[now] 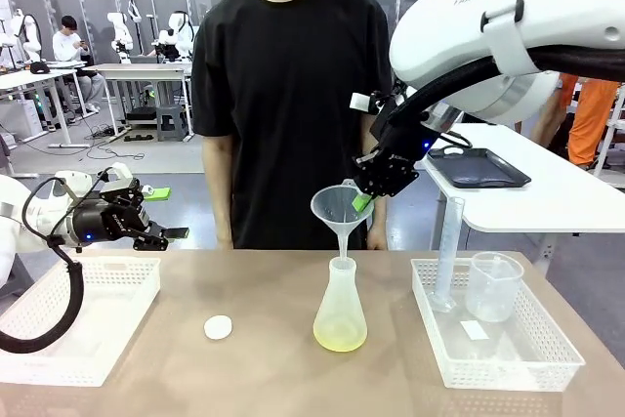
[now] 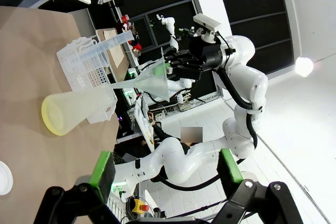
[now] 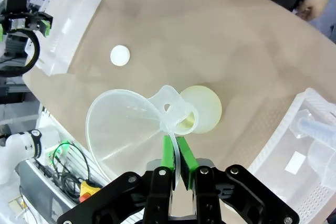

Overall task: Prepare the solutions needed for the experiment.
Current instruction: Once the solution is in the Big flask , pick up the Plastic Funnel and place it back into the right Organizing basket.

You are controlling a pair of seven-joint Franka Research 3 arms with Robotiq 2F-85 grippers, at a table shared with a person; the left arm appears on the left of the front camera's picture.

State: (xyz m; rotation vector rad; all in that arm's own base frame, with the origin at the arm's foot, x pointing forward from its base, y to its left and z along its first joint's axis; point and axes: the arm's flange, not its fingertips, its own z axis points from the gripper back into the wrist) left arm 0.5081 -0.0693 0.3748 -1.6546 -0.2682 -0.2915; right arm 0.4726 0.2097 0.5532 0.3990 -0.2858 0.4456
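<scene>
Nearest the camera are the left tray (image 1: pixel 83 344), cut off by the left edge of the front view, and the right tray. Between them on the brown table (image 1: pixel 264 378) lies a small white cap (image 1: pixel 218 327), well apart from the conical flask (image 1: pixel 341 300). The solutions (image 1: pixel 340 341) form a shallow pale yellow layer in the bottom of that flask; the see-through walls make their upper edge hard to trace.

In the right tray stand a measuring cylinder (image 1: pixel 449 251) and a beaker (image 1: pixel 493 285), both clear and faint against the mesh.

Above the flask, the right gripper (image 1: pixel 366 200) pinches the rim of a translucent funnel (image 1: pixel 342 212), green pads pressed together on the plastic. The funnel's stem points down at the flask's neck; whether its tip touches the mouth cannot be told. In the right wrist view the funnel hides part of the flask's mouth.

Over the left tray, the left gripper (image 1: pixel 166 214) hovers with its fingers spread wide and nothing between them.

Beyond the table stands a person (image 1: pixel 293 95) in a black shirt, hands hanging at the sides.
</scene>
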